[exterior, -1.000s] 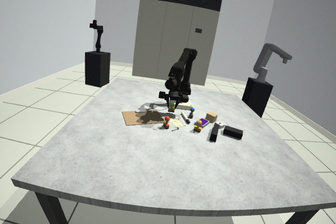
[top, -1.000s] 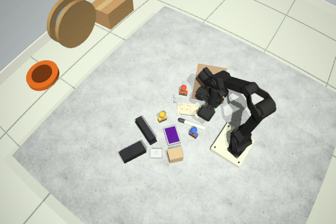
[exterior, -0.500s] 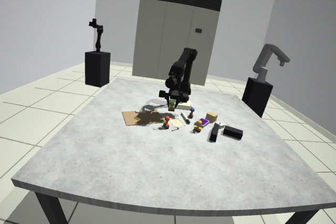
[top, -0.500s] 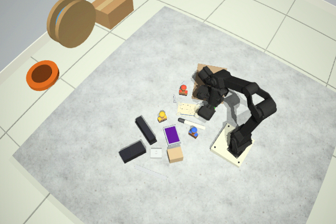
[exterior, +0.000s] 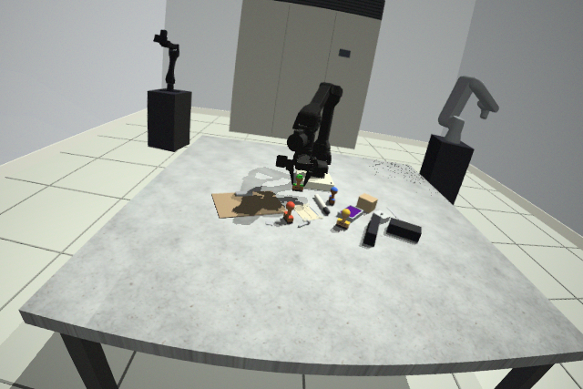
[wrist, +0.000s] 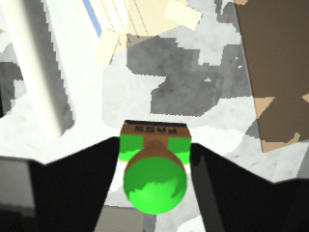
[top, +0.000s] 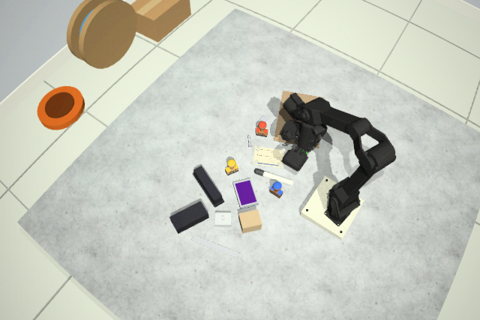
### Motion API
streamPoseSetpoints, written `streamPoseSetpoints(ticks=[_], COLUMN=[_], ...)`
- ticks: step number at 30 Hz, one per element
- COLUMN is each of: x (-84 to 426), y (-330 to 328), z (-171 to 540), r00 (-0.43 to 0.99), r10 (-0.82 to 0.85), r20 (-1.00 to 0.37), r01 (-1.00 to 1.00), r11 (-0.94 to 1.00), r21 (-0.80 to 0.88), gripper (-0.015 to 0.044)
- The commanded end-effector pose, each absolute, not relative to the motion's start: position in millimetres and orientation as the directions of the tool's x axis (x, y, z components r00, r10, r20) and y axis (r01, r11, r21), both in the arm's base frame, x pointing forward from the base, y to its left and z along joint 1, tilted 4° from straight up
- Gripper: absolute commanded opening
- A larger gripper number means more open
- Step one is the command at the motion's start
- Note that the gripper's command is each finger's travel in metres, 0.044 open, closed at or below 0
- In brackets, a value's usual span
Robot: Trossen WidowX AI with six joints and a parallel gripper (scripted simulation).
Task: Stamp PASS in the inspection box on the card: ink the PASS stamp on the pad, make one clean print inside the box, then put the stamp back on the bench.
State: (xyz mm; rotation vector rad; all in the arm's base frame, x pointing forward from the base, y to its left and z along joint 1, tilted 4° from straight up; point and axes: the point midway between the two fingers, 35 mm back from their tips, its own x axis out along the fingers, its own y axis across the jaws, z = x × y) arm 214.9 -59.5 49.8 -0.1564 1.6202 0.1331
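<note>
My gripper [exterior: 299,185] [wrist: 154,147] is shut on the green PASS stamp [wrist: 155,188] [exterior: 298,179] [top: 304,152]. The stamp is upright between the fingers, its PASS label facing the card side; its underside is hidden. It seems just above the bench, but the gap is hard to tell. The cream card [top: 267,156] [exterior: 308,212] [wrist: 145,16] lies taped down beyond the stamp in the wrist view; its box cannot be made out. The purple ink pad [top: 245,192] [exterior: 352,211] lies open, away from the gripper.
A white marker [top: 277,177] [wrist: 36,72] lies beside the card. Red [top: 262,129], yellow [top: 232,166] and blue [top: 276,188] stamps stand around it. A brown board [top: 284,115] [wrist: 275,58] lies under the arm's wrist. A tan block [top: 250,220] and black blocks [top: 189,216] [top: 208,186] lie by the pad.
</note>
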Motion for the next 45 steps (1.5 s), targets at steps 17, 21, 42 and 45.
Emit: streamPoseSetpoints(ticks=[17, 21, 42, 45], x=[216.1, 216.1, 216.0, 216.0], y=[-59.2, -59.1, -58.6, -58.5], z=[61.2, 63.2, 73.5, 74.9], r00=[-0.046, -0.046, -0.047, -0.047], r10=[-0.021, -0.021, -0.021, -0.021], r20=[-0.999, -0.999, -0.999, -0.999], r01=[-0.179, -0.179, -0.179, -0.179], r11=[0.984, 0.984, 0.984, 0.984], r21=[-0.012, -0.012, -0.012, -0.012], gripper=[0.0, 0.0, 0.0, 0.0])
